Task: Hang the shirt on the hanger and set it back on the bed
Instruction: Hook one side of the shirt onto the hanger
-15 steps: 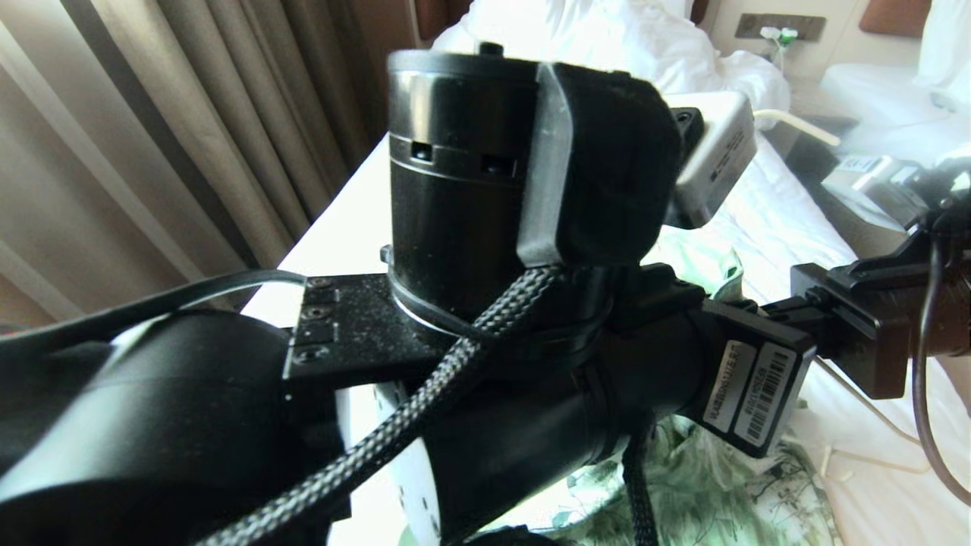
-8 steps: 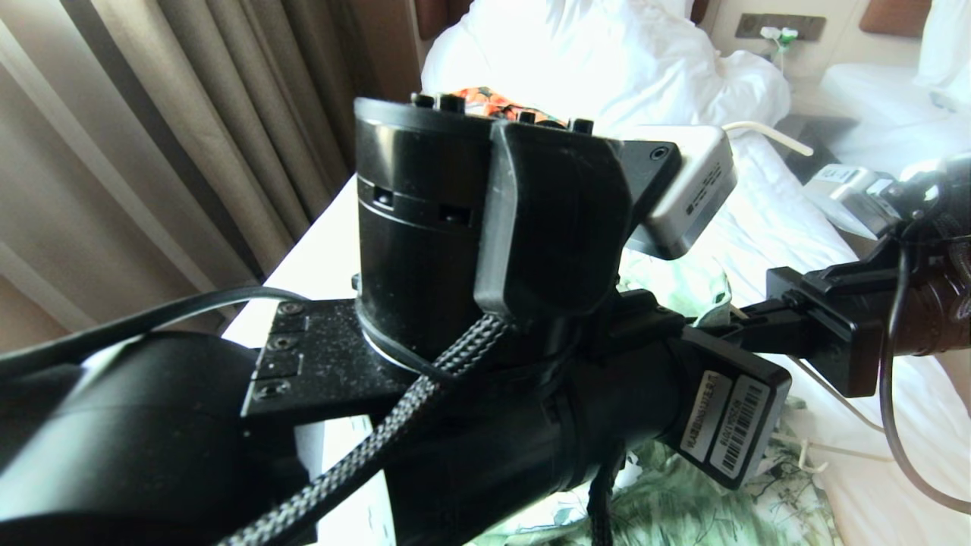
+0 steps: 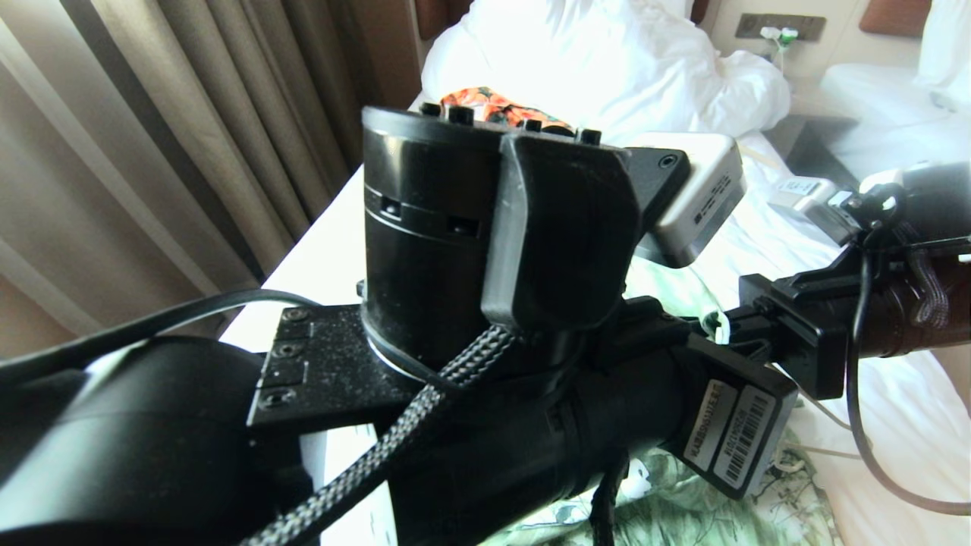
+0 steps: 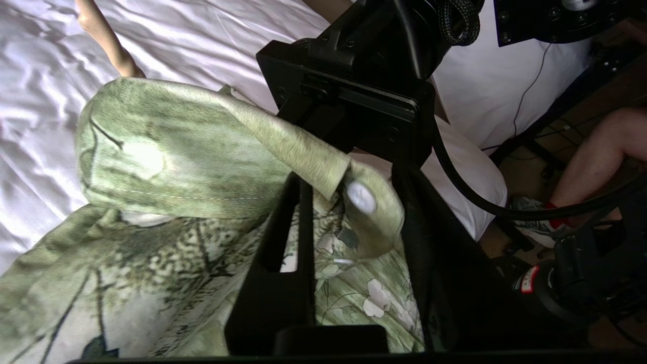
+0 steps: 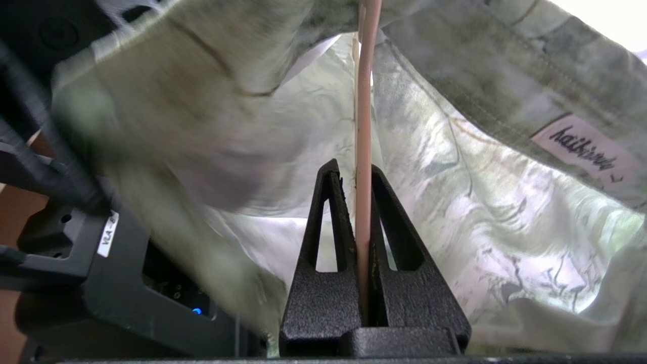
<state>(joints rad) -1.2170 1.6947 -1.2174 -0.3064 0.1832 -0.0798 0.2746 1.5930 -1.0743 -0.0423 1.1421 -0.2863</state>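
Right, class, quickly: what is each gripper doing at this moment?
Left gripper: open, its fingers either side of a fold of the shirt.
Right gripper: shut on the hanger, inside the shirt.

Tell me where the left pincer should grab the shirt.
Probably the collar fold with the white button: a raised, doubled edge of the shirt lifted off the bed. Approach from the open edge, the left pincer's fingers straddling it.
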